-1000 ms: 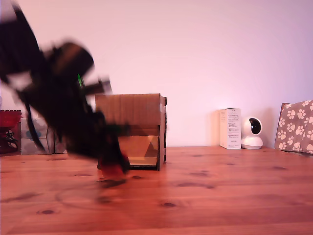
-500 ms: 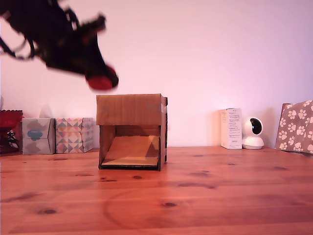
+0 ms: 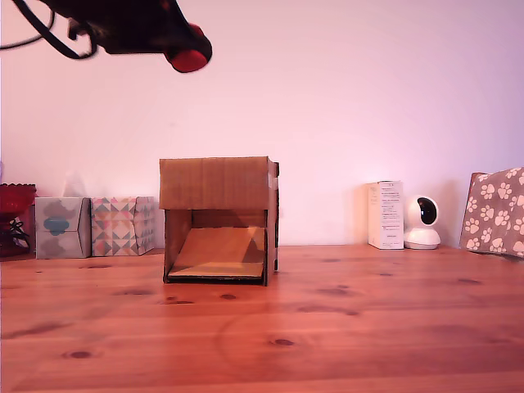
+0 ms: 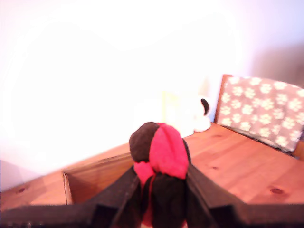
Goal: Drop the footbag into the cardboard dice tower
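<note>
While the gripper (image 4: pixel 159 190) hangs high in the exterior view's upper left, its two dark fingers (image 4: pixel 124 192) are clamped on the footbag (image 4: pixel 159 149), whose red and black panels bulge out past the fingertips. The cardboard dice tower (image 3: pixel 218 219) sits well below it on the wooden table (image 3: pixel 344 327), front opening and sloped ramp facing the exterior camera. Here's the worry: in the exterior view the ball hovers over the tower's left-hand side, not over its middle, and from this height a release now could clip the rim or miss, sending the soft bag bouncing off the cardboard onto the table. The wrist view does show the open top of the box below and behind the ball (only one corner and two walls of it, mind), so depth alignment is hard to judge. A light box could also shift if the arm comes down and nudges a wall. As for the room, the table is knotty reddish pine against a plain pale wall. Two small patterned boxes (image 3: pixel 94 226) stand at the exterior view's left beside a red object (image 3: pixel 16 214) at the frame edge. A white upright carton (image 3: pixel 385 214), a small white camera (image 3: pixel 422 223) and a paw-print cushion (image 3: pixel 494 213) stand on the right, all well apart from the tower.
</note>
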Tool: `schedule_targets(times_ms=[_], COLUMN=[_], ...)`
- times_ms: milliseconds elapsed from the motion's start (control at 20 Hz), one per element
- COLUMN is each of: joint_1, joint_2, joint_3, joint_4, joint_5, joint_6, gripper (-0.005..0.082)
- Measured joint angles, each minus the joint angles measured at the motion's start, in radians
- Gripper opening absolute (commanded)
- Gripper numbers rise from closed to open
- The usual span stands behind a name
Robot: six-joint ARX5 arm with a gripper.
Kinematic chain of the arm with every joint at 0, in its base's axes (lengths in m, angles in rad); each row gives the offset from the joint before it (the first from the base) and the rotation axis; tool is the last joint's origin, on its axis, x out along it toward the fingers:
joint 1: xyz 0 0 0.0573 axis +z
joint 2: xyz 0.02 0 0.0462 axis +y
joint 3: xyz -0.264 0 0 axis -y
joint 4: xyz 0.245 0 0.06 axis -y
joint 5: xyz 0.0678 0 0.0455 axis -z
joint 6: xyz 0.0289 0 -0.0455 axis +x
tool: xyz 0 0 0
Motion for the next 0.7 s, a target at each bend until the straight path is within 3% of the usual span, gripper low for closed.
schedule_targets(times_ms=[150,450,700], joint_1=[0.01,0.057,0.097], joint_2=[0.111,0.307,0.435], joint_3=[0.143,0.473,0.645], joint_4=[-0.094,-0.476,-0.625], joint_5=[0.006,0.065,0.096], joint_6=[0.001,0.024,0.027], gripper=[0.0162,0.0162,0.0162])
